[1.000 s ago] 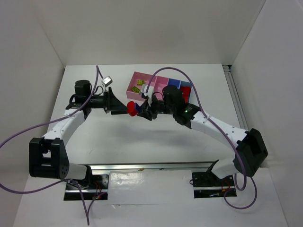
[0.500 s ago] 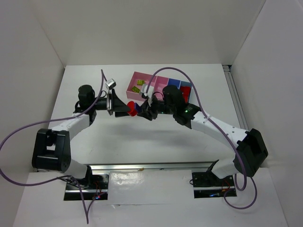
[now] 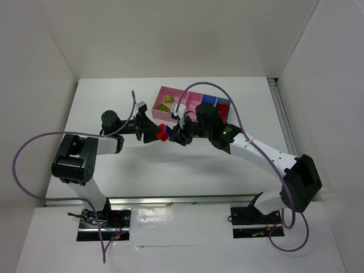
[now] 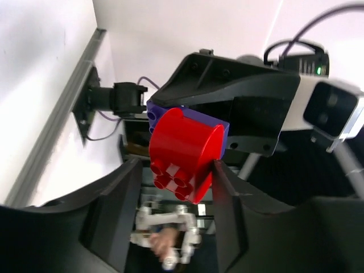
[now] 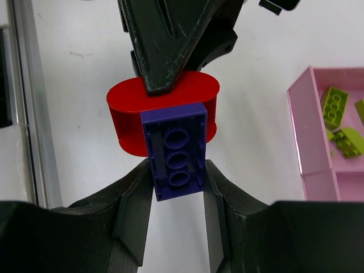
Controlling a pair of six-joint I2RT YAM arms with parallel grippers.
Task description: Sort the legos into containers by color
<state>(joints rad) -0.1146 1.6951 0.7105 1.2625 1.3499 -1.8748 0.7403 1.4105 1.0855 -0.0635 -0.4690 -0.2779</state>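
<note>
As arms meet, left fingers grip red lego, right fingers blue

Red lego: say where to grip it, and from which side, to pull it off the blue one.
Pinch the red lego across its flat faces, coming from the side away from the blue lego, as the left gripper does. The right gripper and blue lego block the other side; the rounded ends would likely slip.
</note>
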